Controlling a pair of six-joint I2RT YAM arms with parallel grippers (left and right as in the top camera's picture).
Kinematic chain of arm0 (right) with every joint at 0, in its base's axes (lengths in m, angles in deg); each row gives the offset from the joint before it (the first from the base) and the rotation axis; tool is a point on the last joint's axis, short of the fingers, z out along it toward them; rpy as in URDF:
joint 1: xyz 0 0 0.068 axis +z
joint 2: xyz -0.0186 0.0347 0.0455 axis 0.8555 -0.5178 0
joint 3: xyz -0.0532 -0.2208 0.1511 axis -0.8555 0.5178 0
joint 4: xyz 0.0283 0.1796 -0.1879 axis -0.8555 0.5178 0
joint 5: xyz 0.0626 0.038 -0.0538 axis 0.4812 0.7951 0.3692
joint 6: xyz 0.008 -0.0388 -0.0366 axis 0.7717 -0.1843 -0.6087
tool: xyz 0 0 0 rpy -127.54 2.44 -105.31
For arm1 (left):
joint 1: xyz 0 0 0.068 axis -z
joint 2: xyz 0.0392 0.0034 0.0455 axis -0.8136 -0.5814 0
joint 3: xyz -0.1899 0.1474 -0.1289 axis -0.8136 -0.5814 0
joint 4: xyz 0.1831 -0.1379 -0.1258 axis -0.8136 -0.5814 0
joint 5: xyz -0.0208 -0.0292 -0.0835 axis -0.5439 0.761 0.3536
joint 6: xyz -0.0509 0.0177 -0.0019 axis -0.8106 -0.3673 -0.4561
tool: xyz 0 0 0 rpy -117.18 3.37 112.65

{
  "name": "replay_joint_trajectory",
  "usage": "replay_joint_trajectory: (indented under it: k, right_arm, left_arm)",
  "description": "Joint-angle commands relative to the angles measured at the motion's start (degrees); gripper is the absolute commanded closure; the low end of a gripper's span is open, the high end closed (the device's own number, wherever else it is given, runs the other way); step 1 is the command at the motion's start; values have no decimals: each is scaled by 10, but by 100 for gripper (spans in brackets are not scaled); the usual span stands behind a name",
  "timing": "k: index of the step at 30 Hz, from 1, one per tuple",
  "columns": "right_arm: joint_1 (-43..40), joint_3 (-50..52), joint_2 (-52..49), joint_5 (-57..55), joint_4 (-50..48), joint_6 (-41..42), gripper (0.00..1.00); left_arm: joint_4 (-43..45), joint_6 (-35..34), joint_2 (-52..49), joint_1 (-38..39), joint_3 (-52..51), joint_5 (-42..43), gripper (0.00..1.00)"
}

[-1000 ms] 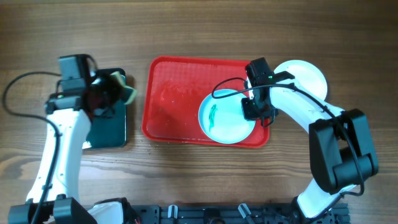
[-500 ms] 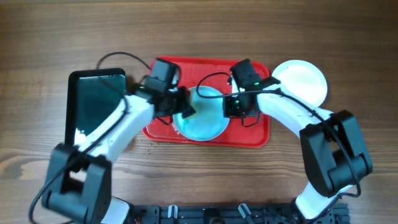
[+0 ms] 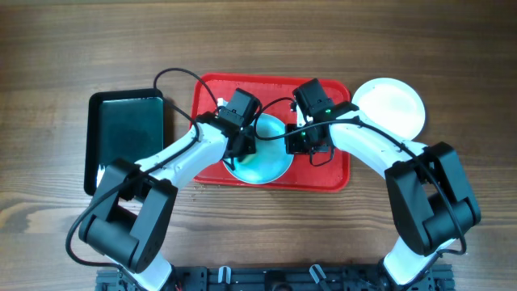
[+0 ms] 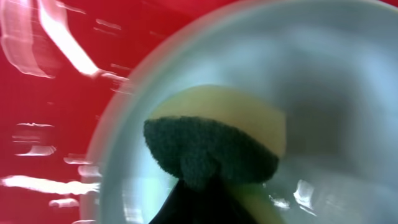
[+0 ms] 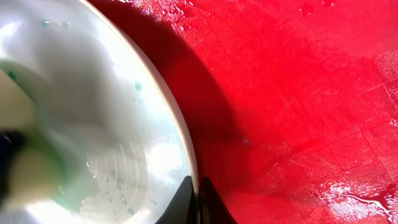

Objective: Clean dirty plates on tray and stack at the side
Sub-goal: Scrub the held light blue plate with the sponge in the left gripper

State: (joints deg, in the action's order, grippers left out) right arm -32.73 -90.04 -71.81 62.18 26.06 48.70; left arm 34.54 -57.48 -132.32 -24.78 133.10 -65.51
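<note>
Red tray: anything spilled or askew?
Spill only: the red tray is wet, with glistening streaks and droplets. The turquoise plate carries green flecks beside the sponge; the right gripper pinches its rim. Nothing looks damaged.

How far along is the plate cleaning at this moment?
Done: a white plate sits on the table beside the red tray; whether others lie under it cannot be told. In hand: the right gripper pinches the rim of the turquoise plate on the tray while the left gripper presses a sponge into it; teal flecks show on it. Left: finish wiping, then stack it on the white plate.
</note>
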Motion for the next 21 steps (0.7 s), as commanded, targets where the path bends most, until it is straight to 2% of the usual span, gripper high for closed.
replay_joint_trajectory:
  k: [1,3,4,5,7,8,9,10,13,16,18,21]
  right_arm:
    - [0,7,-8,-10,3,4,96]
    - [0,7,-8,-10,3,4,96]
    - [0,7,-8,-10,3,4,96]
    - [0,7,-8,-10,3,4,96]
    - [0,7,-8,-10,1,6,96]
    - [0,7,-8,-10,1,11,96]
    - [0,7,-8,-10,1,17,96]
    - [0,7,-8,-10,1,17,96]
    - [0,7,-8,-10,2,16,96]
    - [0,7,-8,-10,4,16,96]
    - [0,7,-8,-10,10,16,96]
    - [0,7,-8,-10,12,14,96]
  left_arm:
    - [-40,-1,-12,-7,-6,-283,96]
    - [-39,-2,-5,-7,0,-278,96]
    - [-33,-2,1,-6,3,-241,96]
    - [-22,-1,5,-6,3,-179,96]
    - [24,1,4,-6,2,60,96]
    - [53,0,-1,-5,2,142,96]
    - [88,-2,-11,0,2,202,96]
    - [106,-5,-18,4,2,219,96]
    - [130,-43,-39,18,2,221,96]
    - [134,-45,-55,23,2,203,96]
    - [130,-45,-55,18,2,139,96]
    - [123,-45,-55,-5,2,-19,96]
